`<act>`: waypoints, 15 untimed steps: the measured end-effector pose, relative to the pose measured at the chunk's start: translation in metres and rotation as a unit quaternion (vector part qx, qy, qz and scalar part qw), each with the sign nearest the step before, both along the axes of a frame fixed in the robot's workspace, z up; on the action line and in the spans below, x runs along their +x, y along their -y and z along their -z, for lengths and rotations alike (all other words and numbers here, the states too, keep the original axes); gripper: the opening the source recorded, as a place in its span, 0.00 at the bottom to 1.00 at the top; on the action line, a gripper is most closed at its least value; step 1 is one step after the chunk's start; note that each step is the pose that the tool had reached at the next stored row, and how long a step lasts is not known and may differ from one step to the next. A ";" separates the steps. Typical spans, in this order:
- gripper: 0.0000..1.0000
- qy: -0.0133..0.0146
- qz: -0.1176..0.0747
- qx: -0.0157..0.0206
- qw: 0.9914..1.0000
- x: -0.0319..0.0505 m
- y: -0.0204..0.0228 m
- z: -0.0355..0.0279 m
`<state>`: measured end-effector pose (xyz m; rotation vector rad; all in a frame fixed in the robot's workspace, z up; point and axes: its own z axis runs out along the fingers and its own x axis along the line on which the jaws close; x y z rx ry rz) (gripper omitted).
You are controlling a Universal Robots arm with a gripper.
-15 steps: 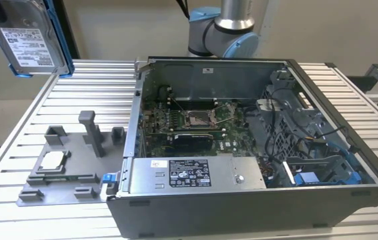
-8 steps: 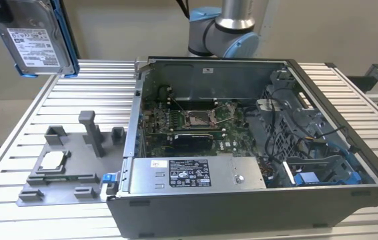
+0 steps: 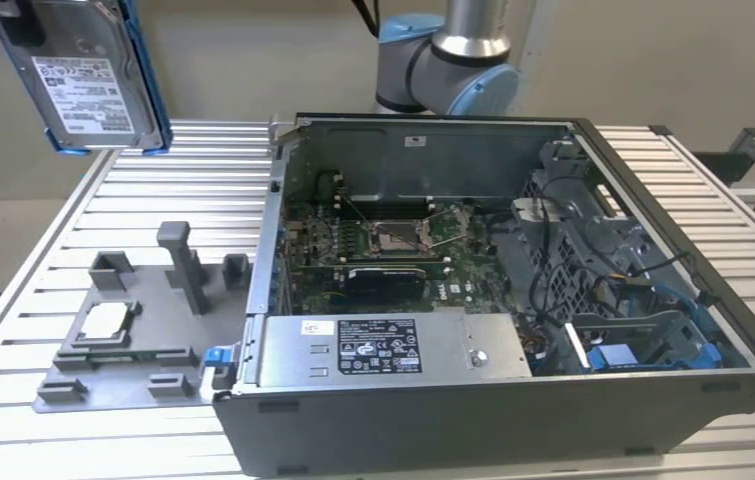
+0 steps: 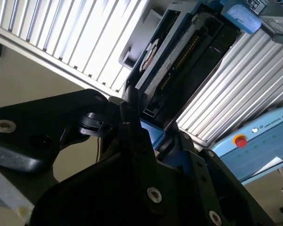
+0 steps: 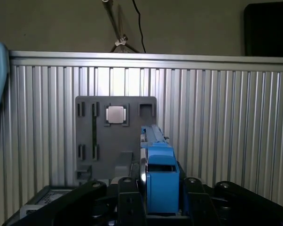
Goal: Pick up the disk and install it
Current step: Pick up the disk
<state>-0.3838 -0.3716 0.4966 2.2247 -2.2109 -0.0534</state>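
Pincer [image 5: 159,195] in the first wrist view is clamped on the disk [image 5: 160,160], one black finger [image 5: 127,190] on each flat face, so the blue bracket edge stands free between them. Beneath lies the ribbed tabletop [image 5: 226,122] with a grey fixture [image 5: 92,141] carrying a small square chip [image 5: 115,114]; the disk hangs above them, touching neither.

In the second wrist view the disk is seen edge-on, a row of connector pins showing along its side. Gripping the flat faces probably leaves the bracket's sides clear for sliding into a bay.

In the exterior view the disk hangs upright, label toward the camera, high at the exterior view's left, above the tabletop and well apart from the open computer case [image 3: 484,420]. The pick-up looks done; the disk is not yet in the case, whose blue-trimmed bay [image 3: 637,345] sits at the exterior view's right
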 end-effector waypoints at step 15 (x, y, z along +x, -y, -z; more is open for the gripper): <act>0.00 0.000 0.000 0.000 1.000 0.0231 0.0000 0.0000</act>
